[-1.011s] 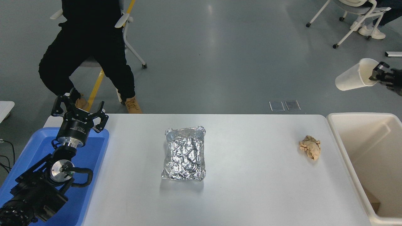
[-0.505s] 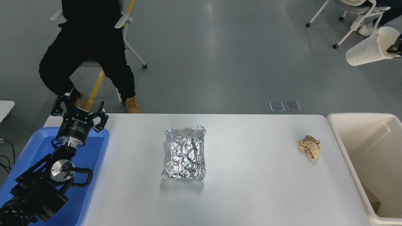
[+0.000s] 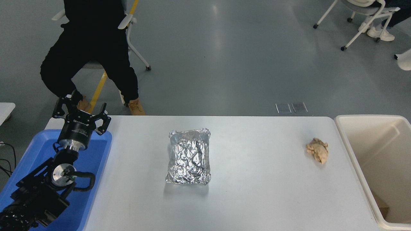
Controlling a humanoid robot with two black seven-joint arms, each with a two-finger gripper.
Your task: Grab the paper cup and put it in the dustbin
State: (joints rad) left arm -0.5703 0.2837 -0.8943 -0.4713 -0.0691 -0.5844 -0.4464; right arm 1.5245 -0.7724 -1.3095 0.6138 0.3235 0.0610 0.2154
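Only a sliver of the cream-white paper cup (image 3: 406, 60) shows at the picture's right edge, high above the floor and beyond the table's far right corner. My right gripper is out of view past that edge, so its grip on the cup is hidden. The cream-beige dustbin (image 3: 359, 150) stands against the table's right end, with a brown scrap in its near corner. My left gripper (image 3: 80, 110) is parked open over the blue tray at the lower left.
A crinkled foil tray (image 3: 189, 157) lies mid-table. A crumpled tan paper wad (image 3: 317, 150) lies near the dustbin. The blue plastic tray (image 3: 96, 160) sits at the table's left end. A person in black sits beyond the far left corner. A wheeled chair stands at the top right.
The cup, held at the right edge, rose and then moved right until almost all of it left the picture. The right gripper's fingers no longer show. The left arm stayed still.
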